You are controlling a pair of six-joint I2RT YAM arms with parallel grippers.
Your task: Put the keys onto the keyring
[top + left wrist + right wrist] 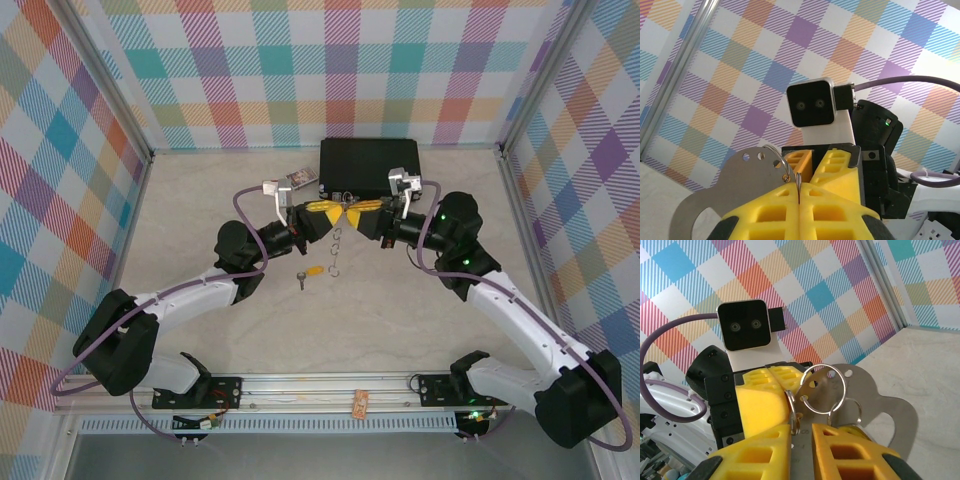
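My two grippers meet tip to tip above the table's middle. The left gripper (338, 212) (799, 189) is shut on a thin grey ring of the keyring (799, 181), seen edge-on in the right wrist view (792, 412). That ring reaches into the narrow gap of my right gripper (352, 213) (801, 432), whose fingers stand slightly apart. A larger ring (845, 388) and a flat silver plate (880, 400) (730, 195) hang from it. Small rings dangle below (337, 245). The keys lie on the table: a yellow-headed one (313, 269) and a silver one (300, 280).
A black case (370, 165) stands at the back, just behind the grippers. A small tan and orange item (360, 403) rests on the front rail between the arm bases. Checked walls enclose the table on three sides.
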